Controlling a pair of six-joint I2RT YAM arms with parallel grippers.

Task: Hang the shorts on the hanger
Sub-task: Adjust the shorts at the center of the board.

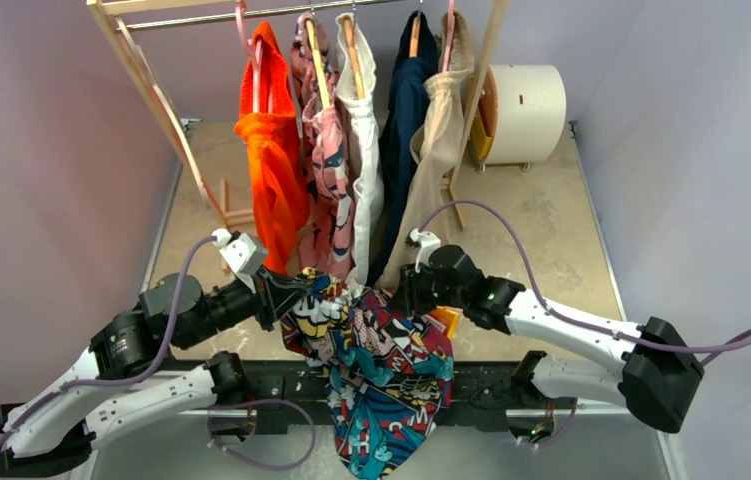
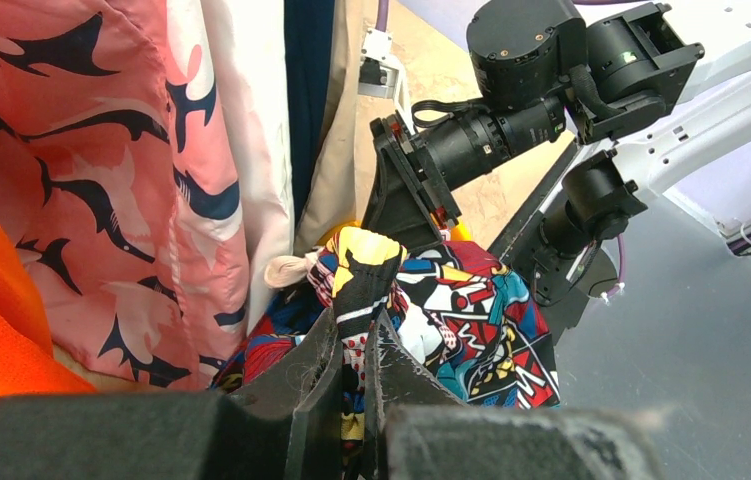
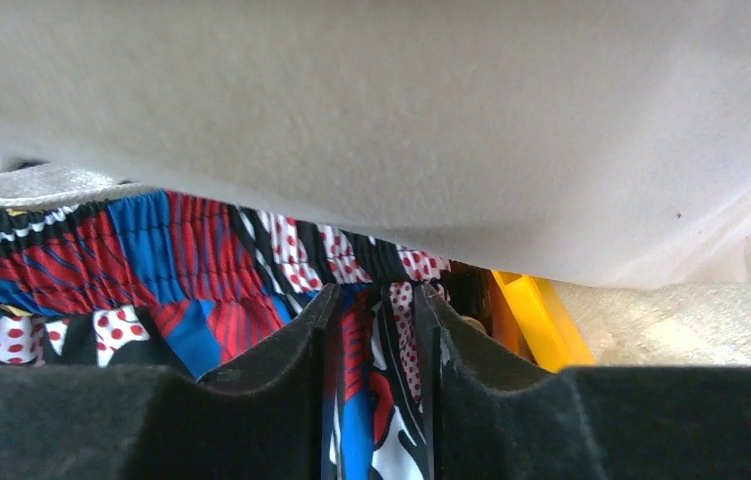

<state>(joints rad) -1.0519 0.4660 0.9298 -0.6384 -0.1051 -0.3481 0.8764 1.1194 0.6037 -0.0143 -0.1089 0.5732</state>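
Note:
The comic-print shorts [image 1: 381, 370] hang bunched between both grippers, low over the table's near edge. My left gripper [image 1: 301, 290] is shut on a fold of the shorts' waistband [image 2: 366, 265]; my left gripper [image 2: 359, 325] shows cloth pinched between its fingers. My right gripper [image 1: 403, 290] is closing on the waistband's other side; my right gripper [image 3: 376, 300] has the shorts [image 3: 151, 260] between its fingers under a beige garment [image 3: 371, 120]. A pale cream rounded end [image 2: 286, 268], perhaps the hanger, pokes out beside the shorts. The rest of it is hidden.
A wooden clothes rack [image 1: 151, 80] stands at the back with an orange garment [image 1: 271, 160], a pink patterned one [image 1: 326, 170], white [image 1: 361, 130], navy [image 1: 406, 110] and beige [image 1: 436, 150] ones. A white cylinder [image 1: 521, 110] is back right. A yellow object [image 1: 448, 320] lies under the right gripper.

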